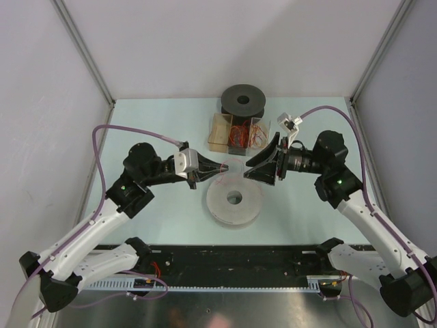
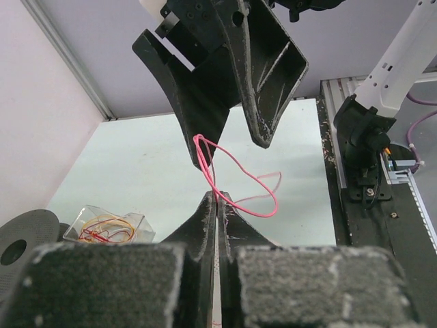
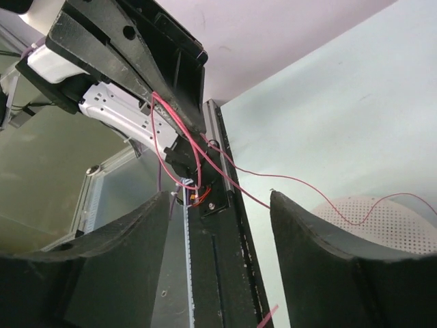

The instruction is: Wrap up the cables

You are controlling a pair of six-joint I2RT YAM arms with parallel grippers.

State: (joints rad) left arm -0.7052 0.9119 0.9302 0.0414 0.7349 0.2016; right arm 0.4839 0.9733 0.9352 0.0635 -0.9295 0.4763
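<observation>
A thin pink cable runs in loose loops up from my left gripper, which is shut on it. One loop lies against a fingertip of my right gripper. In the top view my left gripper and right gripper face each other tip to tip above the table's middle, and the cable hangs faintly between them. My right gripper is partly open and empty. The cable crosses ahead of its fingers and trails towards the perforated disc.
A pale perforated disc spool lies just in front of the grippers. A clear box of red and orange wires and a black spool stand at the back. A black rail runs along the near edge.
</observation>
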